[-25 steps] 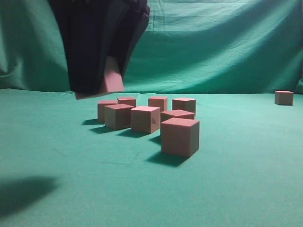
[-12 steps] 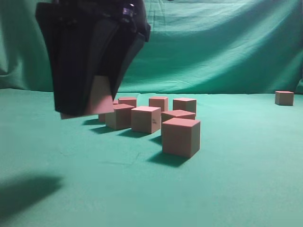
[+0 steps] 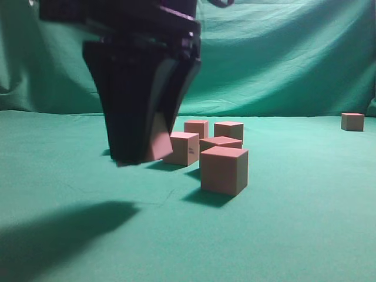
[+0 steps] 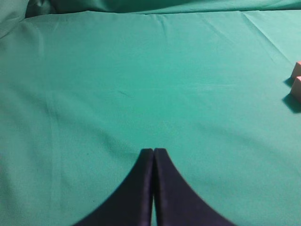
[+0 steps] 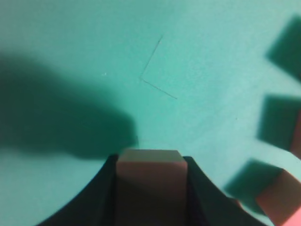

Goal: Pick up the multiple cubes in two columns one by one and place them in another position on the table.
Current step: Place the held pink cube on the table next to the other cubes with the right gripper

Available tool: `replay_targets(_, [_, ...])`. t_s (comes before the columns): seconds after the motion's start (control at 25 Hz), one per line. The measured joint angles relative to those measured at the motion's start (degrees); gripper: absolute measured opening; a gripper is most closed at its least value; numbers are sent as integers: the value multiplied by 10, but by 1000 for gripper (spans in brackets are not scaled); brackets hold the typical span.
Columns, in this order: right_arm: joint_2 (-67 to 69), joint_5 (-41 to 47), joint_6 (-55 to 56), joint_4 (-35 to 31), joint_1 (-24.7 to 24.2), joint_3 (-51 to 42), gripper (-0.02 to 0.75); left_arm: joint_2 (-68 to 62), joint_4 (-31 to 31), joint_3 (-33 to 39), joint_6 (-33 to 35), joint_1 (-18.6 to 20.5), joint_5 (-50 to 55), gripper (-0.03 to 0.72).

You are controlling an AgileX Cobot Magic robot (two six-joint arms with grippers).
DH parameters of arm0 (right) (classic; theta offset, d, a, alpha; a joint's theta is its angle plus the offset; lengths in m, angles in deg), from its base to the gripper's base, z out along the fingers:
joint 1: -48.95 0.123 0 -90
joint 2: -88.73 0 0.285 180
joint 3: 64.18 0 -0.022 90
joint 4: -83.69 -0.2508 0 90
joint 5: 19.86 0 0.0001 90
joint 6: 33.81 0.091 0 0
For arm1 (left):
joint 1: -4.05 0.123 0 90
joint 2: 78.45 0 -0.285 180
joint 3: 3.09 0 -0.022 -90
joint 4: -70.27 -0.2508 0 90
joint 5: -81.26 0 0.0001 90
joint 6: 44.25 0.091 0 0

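Observation:
My right gripper [image 3: 143, 154] reaches across to the left of the exterior view. It is shut on one reddish-pink cube [image 3: 160, 146] and holds it low over the table [image 3: 294, 235]. In the right wrist view the held cube [image 5: 150, 181] sits between the black jaws [image 5: 150, 157]. Several more cubes stand grouped on the cloth; the nearest [image 3: 224, 170] is in front, and others [image 3: 184, 148] [image 3: 229, 130] are behind it. The gripper hides the group's left part. My left gripper [image 4: 153, 151] is shut and empty over bare cloth, with two cubes [image 4: 297, 88] at its view's right edge.
A lone cube [image 3: 352, 121] stands far right near the draped green backdrop [image 3: 282, 59]. A cube [image 5: 281, 197] lies close to the right of my right jaws. The gripper's shadow [image 3: 64, 229] falls on the cloth at front left.
My right gripper has come down and to the right with the cube, and now covers the left cubes of the group. Its shadow on the cloth has grown.

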Motion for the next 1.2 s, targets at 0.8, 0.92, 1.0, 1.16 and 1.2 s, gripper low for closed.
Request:
replay_targets(0.8, [4, -46, -47, -4, -11, -20, 256, 0, 0, 0, -1, 0, 0, 0])
replay_targets(0.92, [12, -43, -56, -6, -12, -20, 256, 0, 0, 0, -1, 0, 0, 0])
replay_targets(1.0, [19, -42, -62, -14, -12, -20, 256, 0, 0, 0, -1, 0, 0, 0])
replay_targets(1.16, [23, -42, -71, -22, -13, -20, 256, 0, 0, 0, -1, 0, 0, 0])
replay_targets(1.2, [23, -42, -74, -24, -13, -20, 256, 0, 0, 0, -1, 0, 0, 0])
